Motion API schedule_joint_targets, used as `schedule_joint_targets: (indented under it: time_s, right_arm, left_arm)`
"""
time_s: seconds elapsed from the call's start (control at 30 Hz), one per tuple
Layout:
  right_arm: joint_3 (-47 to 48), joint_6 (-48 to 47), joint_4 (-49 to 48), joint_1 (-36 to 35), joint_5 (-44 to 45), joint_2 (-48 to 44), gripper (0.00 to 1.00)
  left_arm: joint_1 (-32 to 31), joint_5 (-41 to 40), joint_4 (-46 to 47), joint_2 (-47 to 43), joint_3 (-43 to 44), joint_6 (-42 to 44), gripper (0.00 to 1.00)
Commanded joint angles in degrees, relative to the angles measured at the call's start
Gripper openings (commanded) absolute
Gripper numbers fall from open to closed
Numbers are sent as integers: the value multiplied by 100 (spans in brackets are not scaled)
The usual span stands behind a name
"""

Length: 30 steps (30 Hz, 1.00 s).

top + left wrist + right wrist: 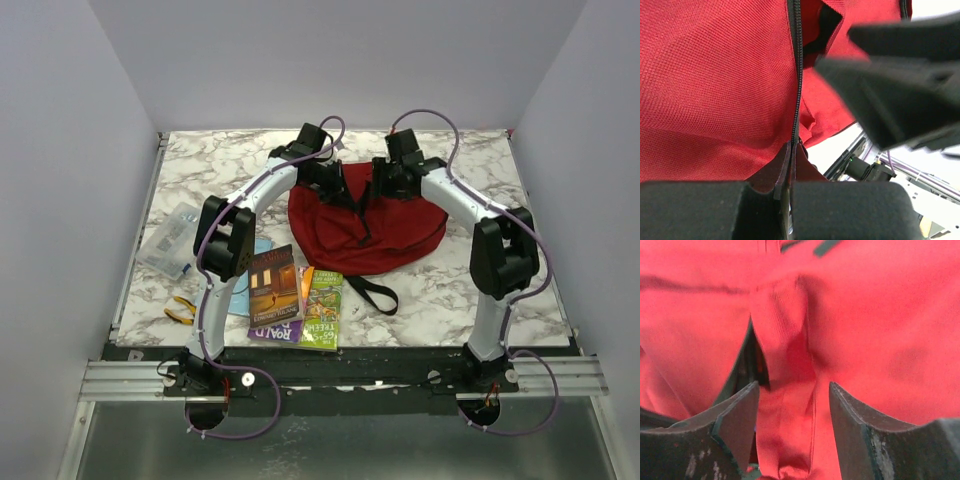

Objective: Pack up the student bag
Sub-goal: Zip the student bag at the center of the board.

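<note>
Well, packing has barely got going: the student bag [370, 235] lies right under both hands. The left hand [786, 187] is clamped tight on a pinch of red fabric at the zipper [796, 75] line, while the right hand [792, 390] has its fingers spread around a loose fold, not squeezing it. The books [275, 290], the pliers [181, 311] and the clear pouch [170, 240] lie out on the counter [450, 290], well back from the hands on the left hand's side, so I'd judge everything has yet to go in.
</note>
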<state>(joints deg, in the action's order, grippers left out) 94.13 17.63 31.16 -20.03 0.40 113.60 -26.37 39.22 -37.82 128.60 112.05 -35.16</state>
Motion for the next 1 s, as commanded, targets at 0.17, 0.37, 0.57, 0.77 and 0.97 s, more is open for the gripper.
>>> schedule_joint_targets:
  time_s: [0.17,0.37,0.57,0.77,0.97]
  right_arm:
    - [-1924,695,-1935,-856,2060,-919,64]
    - [-1693,1277,-2235,-965,2648,-285,67]
    - [-1188,1688,-1362,-1184,3323,77,60]
    - [-1904,1763,-1379,-1186,3223,-622,10]
    - [-1374,724,-751,-1115,2736,-1119,1]
  left_arm:
    - [-44,113,-23,70,36,33,0]
    - [-52,109,-23,30,28,44,0]
    - [-52,111,-23,30,42,53,0]
    - [-52,156,-23,105,80,19,0]
    - [-52,147,-23,107,64,26,0]
